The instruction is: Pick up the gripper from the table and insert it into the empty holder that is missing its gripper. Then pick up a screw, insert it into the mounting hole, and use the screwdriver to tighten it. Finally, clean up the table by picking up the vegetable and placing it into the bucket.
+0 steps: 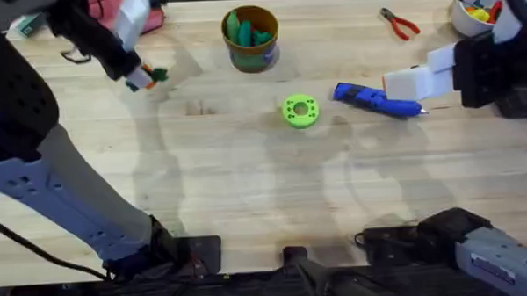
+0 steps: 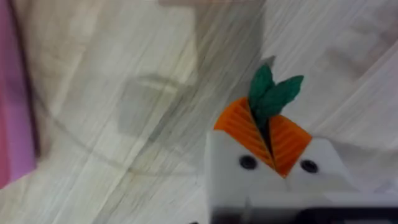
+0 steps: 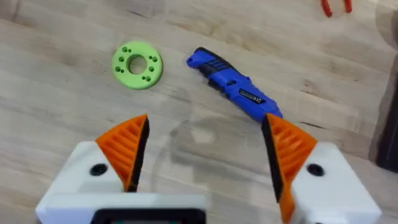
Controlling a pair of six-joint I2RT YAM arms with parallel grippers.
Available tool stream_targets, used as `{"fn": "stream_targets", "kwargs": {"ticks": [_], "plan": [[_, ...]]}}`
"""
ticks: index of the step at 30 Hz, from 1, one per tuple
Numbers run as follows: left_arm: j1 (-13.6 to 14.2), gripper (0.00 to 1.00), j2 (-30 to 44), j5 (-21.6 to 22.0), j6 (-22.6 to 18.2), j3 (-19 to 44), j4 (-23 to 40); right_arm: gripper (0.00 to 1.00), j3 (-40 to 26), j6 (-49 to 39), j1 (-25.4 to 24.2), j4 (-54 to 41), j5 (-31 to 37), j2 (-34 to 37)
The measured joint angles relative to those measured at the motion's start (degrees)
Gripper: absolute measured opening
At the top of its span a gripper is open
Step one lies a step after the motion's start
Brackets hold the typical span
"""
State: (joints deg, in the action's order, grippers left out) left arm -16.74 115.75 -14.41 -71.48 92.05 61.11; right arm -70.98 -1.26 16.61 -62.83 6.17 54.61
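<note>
My left gripper (image 1: 142, 77) hovers over the table's far left and is shut on the vegetable (image 1: 158, 75). In the left wrist view its orange pads (image 2: 239, 127) pinch the dark green leaves (image 2: 273, 93), which stick out past the tips of the gripper (image 2: 267, 134). The bucket (image 1: 251, 52) stands at the far middle, to the right of that gripper, with green pieces inside. The blue screwdriver (image 1: 378, 100) lies right of centre. My right gripper (image 1: 402, 82) hangs just above it, open and holding nothing. The right wrist view shows this gripper (image 3: 208, 149) with the screwdriver (image 3: 235, 90) beyond it. The loose gripper piece, holder and screw are out of view.
A bright green round disc (image 1: 300, 111) (image 3: 137, 64) lies mid-table, left of the screwdriver. Red-handled pliers (image 1: 400, 23) rest at the far right, near a white bowl (image 1: 459, 16) of yellow and red pieces. A pink object (image 1: 149, 20) (image 2: 12, 93) sits behind my left gripper.
</note>
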Motion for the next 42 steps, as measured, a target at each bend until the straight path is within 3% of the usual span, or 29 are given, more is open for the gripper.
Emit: {"fn": "stream_targets", "kwargs": {"ticks": [5,11,18,22,35,42], "plan": [[1.24,0.024,-3.32,-5.67,1.27,7.86,8.06,0.994,0.0,0.0,-0.01,0.02,0.0,0.0],[7.54,0.024,-5.64,-9.87,5.43,17.76,13.87,0.994,0.0,0.0,0.01,0.02,0.0,0.0],[16.97,0.024,-5.54,-11.68,12.75,19.81,7.82,0.993,0.0,0.0,0.01,0.02,0.0,0.0],[20.83,0.024,-5.45,-12.05,17.54,19.81,2.51,0.993,0.0,0.0,-0.01,0.0,0.0,0.0],[26.06,0.024,-1.94,-12.65,28.28,19.81,-3.56,0.993,0.0,0.0,-0.01,0.02,0.0,0.0],[27.73,0.024,1.62,-12.65,31.79,19.81,-5.51,0.994,0.0,0.0,0.01,0.02,0.0,0.0]]}}
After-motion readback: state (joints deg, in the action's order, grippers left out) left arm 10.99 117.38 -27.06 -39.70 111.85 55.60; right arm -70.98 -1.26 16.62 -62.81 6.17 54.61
